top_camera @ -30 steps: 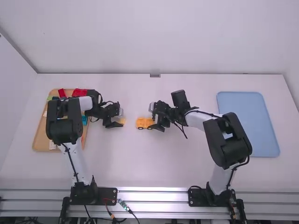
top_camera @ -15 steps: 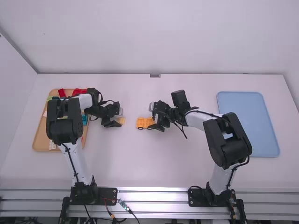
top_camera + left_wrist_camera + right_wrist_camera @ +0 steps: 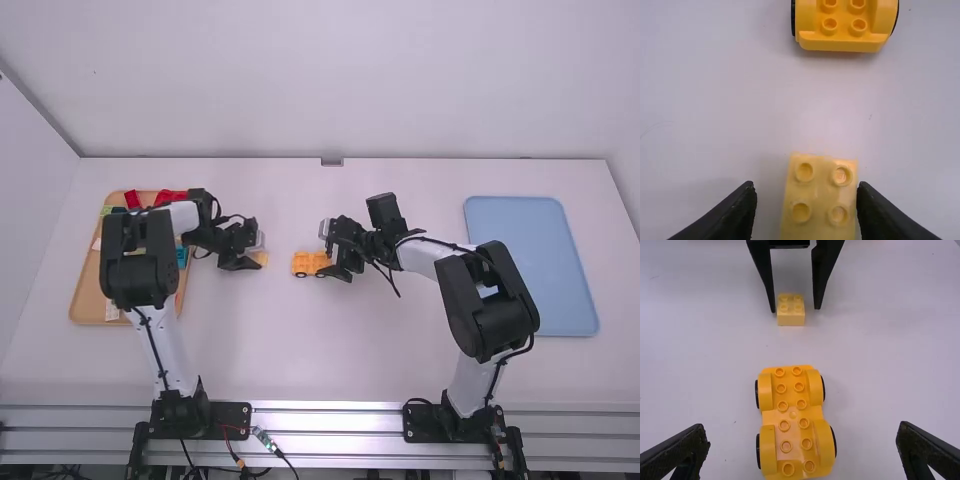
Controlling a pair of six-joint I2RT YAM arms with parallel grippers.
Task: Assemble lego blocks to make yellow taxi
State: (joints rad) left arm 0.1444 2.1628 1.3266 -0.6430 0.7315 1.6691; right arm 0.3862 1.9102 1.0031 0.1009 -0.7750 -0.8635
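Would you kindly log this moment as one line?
left hand: open around block | right hand: open near chassis | block: on table, apart from chassis

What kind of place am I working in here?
Probably a robot lab or test station: two arms mounted at a white table, with a wooden tray of colored blocks and a blue tray set out.

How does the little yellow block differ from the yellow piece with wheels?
The block is small and boxy; the wheeled base is longer. The block is paler; the base a deeper yellow. The block has four studs, the base many more. Both are yellow and studded.
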